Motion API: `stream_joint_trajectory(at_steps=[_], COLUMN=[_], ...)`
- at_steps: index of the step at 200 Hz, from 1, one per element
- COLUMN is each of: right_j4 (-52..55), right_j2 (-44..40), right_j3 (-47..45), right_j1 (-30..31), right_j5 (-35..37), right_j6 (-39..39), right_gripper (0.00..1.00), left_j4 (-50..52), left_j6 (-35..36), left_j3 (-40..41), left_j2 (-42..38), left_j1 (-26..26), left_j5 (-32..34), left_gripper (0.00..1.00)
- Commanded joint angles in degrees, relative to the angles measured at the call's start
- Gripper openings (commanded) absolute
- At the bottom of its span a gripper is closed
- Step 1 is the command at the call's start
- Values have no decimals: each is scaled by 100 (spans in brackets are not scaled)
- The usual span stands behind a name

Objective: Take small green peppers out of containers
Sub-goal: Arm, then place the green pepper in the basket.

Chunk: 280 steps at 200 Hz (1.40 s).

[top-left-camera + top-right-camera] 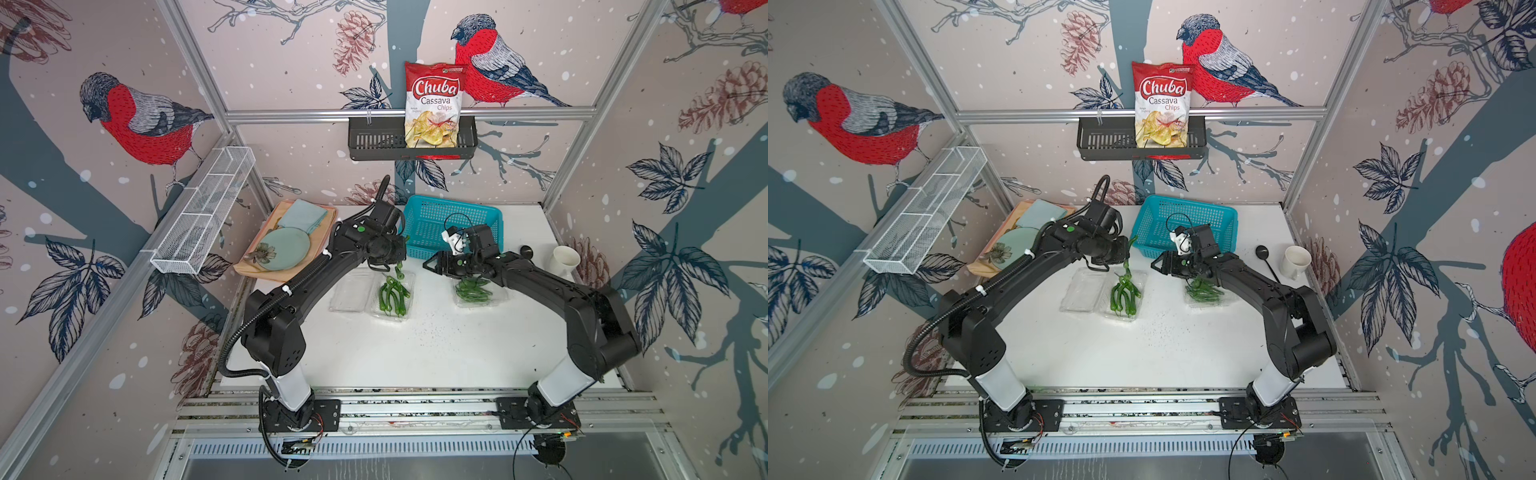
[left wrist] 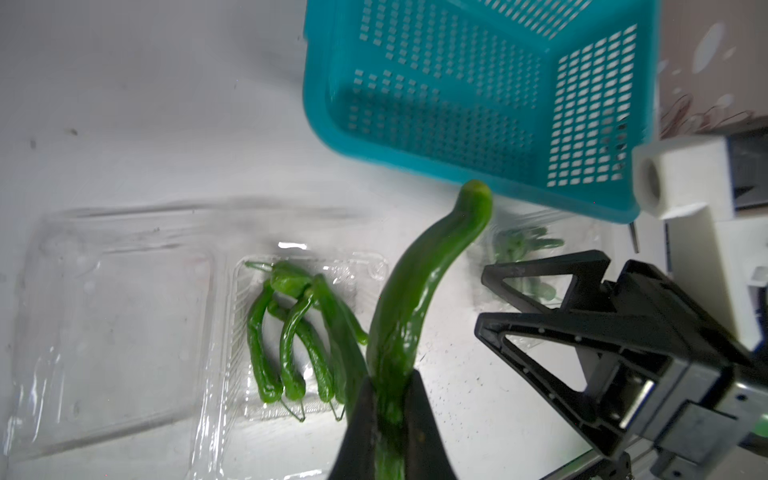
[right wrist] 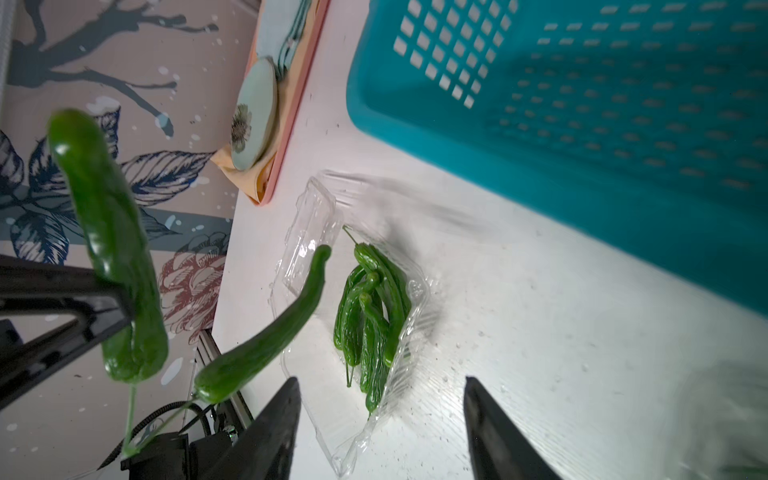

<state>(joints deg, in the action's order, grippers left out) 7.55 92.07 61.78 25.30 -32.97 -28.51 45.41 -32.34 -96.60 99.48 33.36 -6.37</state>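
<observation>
My left gripper point(image 1: 398, 261) point(image 2: 390, 376) is shut on a small green pepper point(image 2: 415, 299) point(image 1: 400, 272), held well above the table by the basket's near left corner. In the right wrist view a second pepper point(image 3: 266, 332) hangs beside the held pepper point(image 3: 112, 249), their stems running together. The left container point(image 1: 353, 293) point(image 2: 116, 311) lies open with several peppers point(image 1: 392, 295) point(image 2: 291, 332) point(image 3: 370, 316) in its tray. The right container point(image 1: 498, 297) holds more peppers point(image 1: 473, 289). Just above it my right gripper point(image 1: 426, 264) point(image 3: 382, 380) is open and empty, pointing left.
A turquoise basket point(image 1: 453, 226) stands behind the containers. A tray point(image 1: 249, 266) with a plate and cloth sits back left; a white cup point(image 1: 565, 259) and black spoon point(image 1: 527, 250) sit at the right. A black rack point(image 1: 374, 141) with a chip bag hangs on the back wall.
</observation>
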Motion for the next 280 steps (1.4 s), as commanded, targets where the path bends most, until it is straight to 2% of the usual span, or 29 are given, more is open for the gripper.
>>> stream_joint_trajectory(at_steps=[1,48,78,131,188,194,205,216,237,249,257,280], right_j4=[-18,41,60,89,190,194,199,210,229,246,268,423], right_j2=[-381,-1183,-1499,-1939,-2194,-2202,-2219,-2220,-2229,-2229,-2229,-2149], right_j3=[-54,-401,-717,-1139,-1324,-1345,-1374,-1380,-1357,-1333,-1302,-1091], right_j1=[-263,-811,-978,-1041,-1037,-1044,-1038,-1044,-1032,-1033,-1013,-844], right_j5=[132,269,303,397,517,527,545,573,624,664,700,879], right_j6=[-56,-215,-307,-494,-533,-533,-533,-533,-507,-490,-464,-273], right_gripper=[62,63,63,63,63,63,63,63,63,63,63,63], left_j4=[-94,-618,-1097,-1583,-1566,-1537,-1509,-1500,-1428,-1342,-1280,-899], left_j6=[375,318,231,44,4,7,57,107,171,244,343,384], left_j3=[-595,-2446,-3348,-3528,-3445,-3438,-3397,-3359,-3368,-3464,-3554,-3722], left_j2=[212,1508,2580,3877,4377,4387,4378,4362,4315,4216,4090,3589], left_j1=[-69,-181,-186,-201,-133,-121,-85,-46,14,66,110,153], left_j5=[-211,-899,-871,-127,466,543,693,813,982,1089,1170,1203], left_gripper=[7,7,7,6,12,15,31,43,78,92,96,96])
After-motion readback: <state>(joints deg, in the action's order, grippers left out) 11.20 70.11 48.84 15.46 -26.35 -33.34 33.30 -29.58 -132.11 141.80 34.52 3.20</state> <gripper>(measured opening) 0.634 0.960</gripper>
